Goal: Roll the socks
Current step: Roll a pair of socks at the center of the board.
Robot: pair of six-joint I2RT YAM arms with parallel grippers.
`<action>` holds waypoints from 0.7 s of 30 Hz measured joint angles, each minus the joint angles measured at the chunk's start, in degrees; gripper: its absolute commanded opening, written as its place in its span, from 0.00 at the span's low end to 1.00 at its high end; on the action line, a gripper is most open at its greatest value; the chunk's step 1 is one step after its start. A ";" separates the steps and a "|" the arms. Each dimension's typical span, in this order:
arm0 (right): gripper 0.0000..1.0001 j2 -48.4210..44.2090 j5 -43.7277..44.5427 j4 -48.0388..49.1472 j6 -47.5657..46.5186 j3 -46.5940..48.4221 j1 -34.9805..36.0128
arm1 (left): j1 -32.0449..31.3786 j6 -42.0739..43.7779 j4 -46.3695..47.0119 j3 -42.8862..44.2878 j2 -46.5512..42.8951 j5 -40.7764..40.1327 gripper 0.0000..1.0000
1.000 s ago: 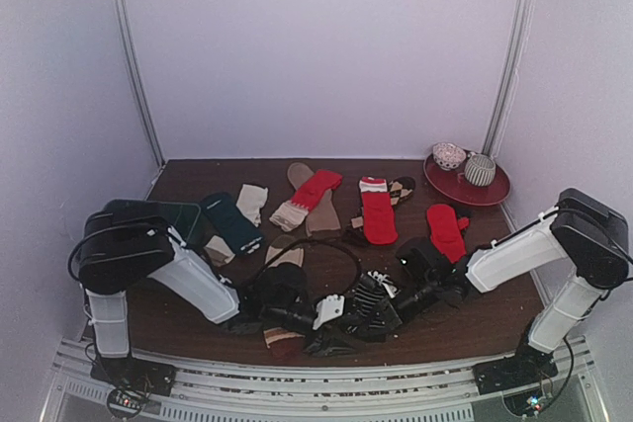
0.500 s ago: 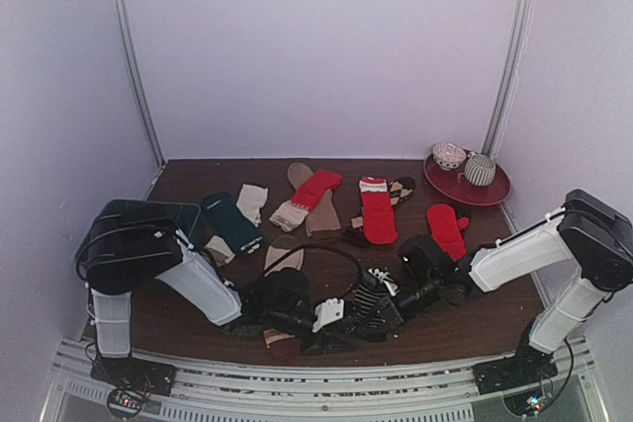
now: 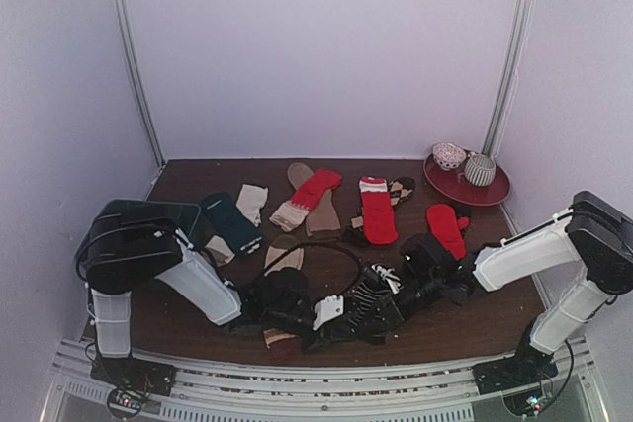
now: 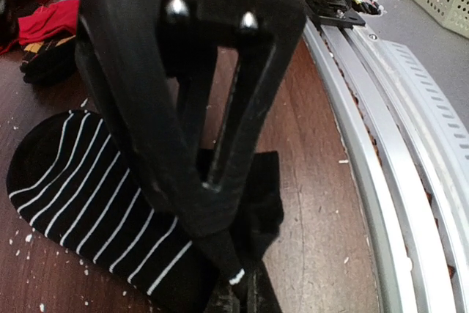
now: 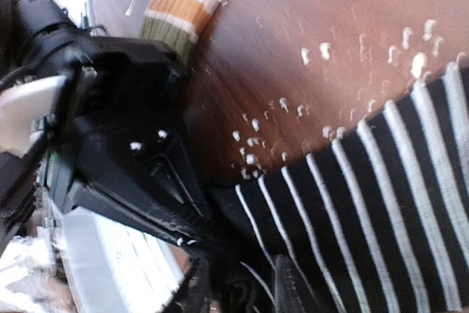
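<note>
A black-and-white striped sock (image 3: 368, 290) lies near the table's front edge between my two grippers. In the left wrist view the striped sock (image 4: 80, 196) spreads to the left, and my left gripper (image 4: 238, 285) is shut on its plain black end. My left gripper (image 3: 341, 326) meets my right gripper (image 3: 384, 309) over this sock. In the right wrist view my right gripper (image 5: 243, 289) stands open. Its fingers are apart, with the dark edge of the striped sock (image 5: 381, 203) lying between them. More socks lie behind: red ones (image 3: 378, 214) (image 3: 447, 230), a teal one (image 3: 232, 222) and a cream one (image 3: 252, 203).
A red plate (image 3: 492, 192) at the back right holds two patterned cups (image 3: 480, 169). A tan striped sock (image 3: 283, 256) lies by the left arm. A dark green tray (image 3: 183, 214) sits at the left. The metal rail (image 4: 396, 181) runs along the near edge. White crumbs (image 5: 322, 49) dot the wood.
My left gripper has closed onto the striped sock's black end. My right gripper, shut a second ago, has opened and its arm has drawn slightly back to the right.
</note>
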 measured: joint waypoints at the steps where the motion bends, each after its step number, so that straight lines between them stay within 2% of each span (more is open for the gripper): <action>1: 0.43 -1.64 1.79 -0.24 -0.85 -0.20 0.00 | 0.00 -0.63 -0.09 0.00 0.00 0.00 0.00; 6: 0.51 -13.92 11.30 0.17 -5.64 -3.28 1.55 | 0.20 -3.87 -0.72 0.04 -0.20 0.17 0.00; 11: 0.54 -23.32 22.84 5.25 -10.62 -9.94 10.36 | 0.55 -6.58 -1.46 0.22 -0.35 0.39 0.00; 15: 0.55 -23.54 28.87 8.63 -13.35 -14.12 13.86 | 0.59 -7.89 -1.88 0.39 -0.35 0.46 0.00; 21: 0.56 -17.38 34.14 13.07 -16.68 -14.73 17.90 | 0.59 -8.70 -2.14 0.57 -0.35 0.74 0.00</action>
